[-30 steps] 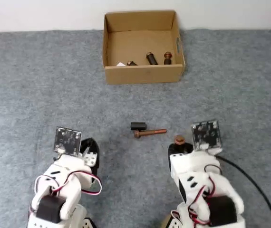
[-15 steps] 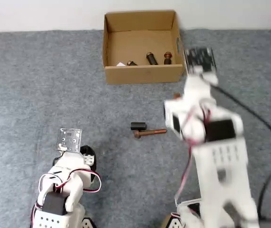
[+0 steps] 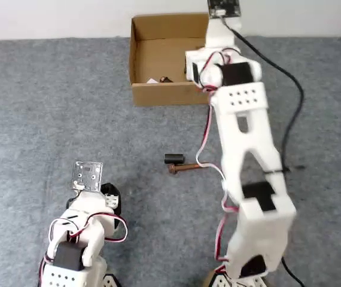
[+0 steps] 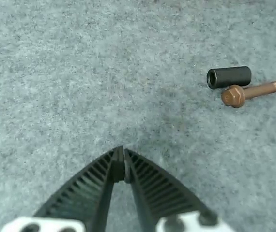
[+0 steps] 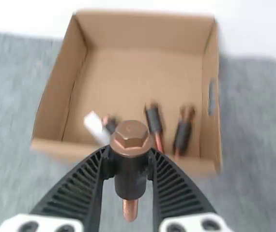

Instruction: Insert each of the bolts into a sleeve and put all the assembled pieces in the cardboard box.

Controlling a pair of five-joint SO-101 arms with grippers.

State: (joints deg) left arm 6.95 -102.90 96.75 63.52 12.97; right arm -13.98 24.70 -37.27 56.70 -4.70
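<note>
**Fourth piece arrives at the box**

The right claw [image 5: 128, 155] clamps a bolt-in-sleeve piece [image 5: 130, 175] up by the cardboard box's [image 5: 55, 96] near wall. Next, I reckon: carry it over the wall, then let go. Three pieces seem to lie inside. On the mat, one bolt [image 3: 187, 167] and one sleeve [image 3: 174, 159] wait. The left claw [image 4: 123, 166] is pinched shut, empty.
</note>
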